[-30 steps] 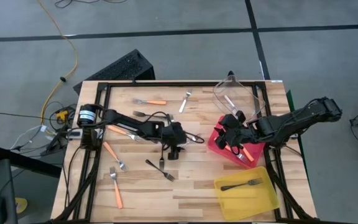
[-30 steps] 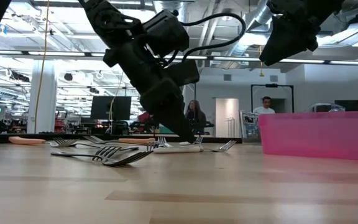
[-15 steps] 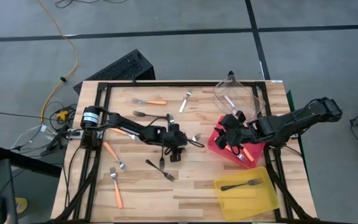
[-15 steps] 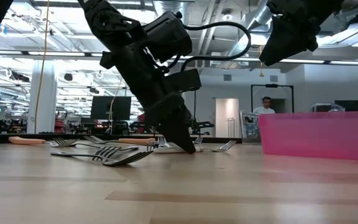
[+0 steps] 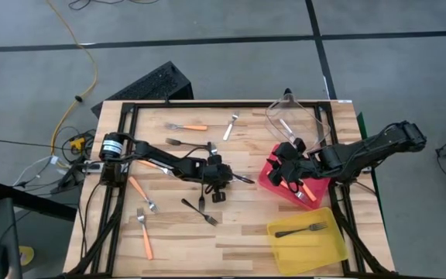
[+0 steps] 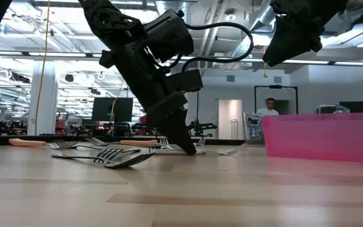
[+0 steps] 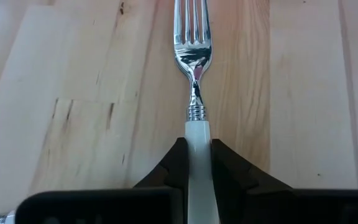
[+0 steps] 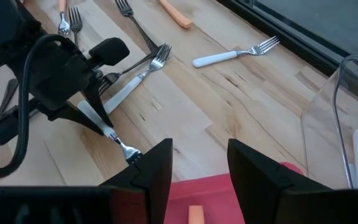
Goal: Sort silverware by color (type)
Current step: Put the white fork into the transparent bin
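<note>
- Left gripper pinches the white-handled fork mid-table, tines lying ahead of the fingertips; the thin, slick handle could slip and drop.
- Right gripper, fingers spread, hovers above the red bin; collision risk seems low.

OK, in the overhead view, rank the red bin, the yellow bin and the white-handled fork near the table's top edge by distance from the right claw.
1. Red bin, directly under the right claw.
2. White-handled fork, up-left near the far edge.
3. Yellow bin, below the red bin, at the table's near-right corner.
</note>
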Controlling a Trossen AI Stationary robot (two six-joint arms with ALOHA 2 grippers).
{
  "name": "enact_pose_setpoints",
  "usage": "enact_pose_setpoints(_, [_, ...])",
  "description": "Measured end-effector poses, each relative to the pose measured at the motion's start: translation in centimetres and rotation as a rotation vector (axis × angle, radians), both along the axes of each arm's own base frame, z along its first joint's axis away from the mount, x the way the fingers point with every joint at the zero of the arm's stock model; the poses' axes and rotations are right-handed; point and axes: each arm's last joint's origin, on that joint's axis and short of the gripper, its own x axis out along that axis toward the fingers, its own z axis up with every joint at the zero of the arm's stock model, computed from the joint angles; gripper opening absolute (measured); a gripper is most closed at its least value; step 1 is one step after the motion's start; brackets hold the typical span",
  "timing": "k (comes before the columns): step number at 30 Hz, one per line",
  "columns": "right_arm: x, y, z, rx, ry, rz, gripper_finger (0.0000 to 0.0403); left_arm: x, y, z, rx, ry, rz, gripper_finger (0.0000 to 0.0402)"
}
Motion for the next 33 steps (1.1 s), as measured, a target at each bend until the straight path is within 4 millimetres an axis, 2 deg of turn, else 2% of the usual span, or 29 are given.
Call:
enact_pose_setpoints(8, [-0.1,0.9,0.2,-0.017,-0.031,0.024,0.0178,-0.5,0.4,2.2,0.015,-0.031,-0.006,0.0024])
enact_pose_setpoints(14, [-0.9,1.8,1.3,-0.041,-0.11,0.039,0.0178,-0.7,0.9,4.2,0.022,-0.095,-0.002,0.0024])
enact_pose_setpoints(21, [-2.7,3.2,3.0,-0.079,-0.241,0.06,0.0178,-1.5,2.0,7.8,0.145,-0.175,0.047,0.0024])
enact_pose_setpoints(25, [-3.4,4.3,3.2,-0.125,-0.272,0.072,0.0178,-2.3,2.6,11.1,0.144,-0.283,0.039,0.0024])
enact_pose_setpoints(29, [-3.5,5.3,2.9,-0.159,-0.298,0.049,0.0178,-4.0,2.6,14.1,0.117,-0.463,0.022,0.0024])
enact_pose_setpoints(33, [-3.1,6.1,2.1,-0.151,-0.33,0.001,0.0178,-7.0,2.6,15.7,0.141,-0.649,0.057,0.0024])
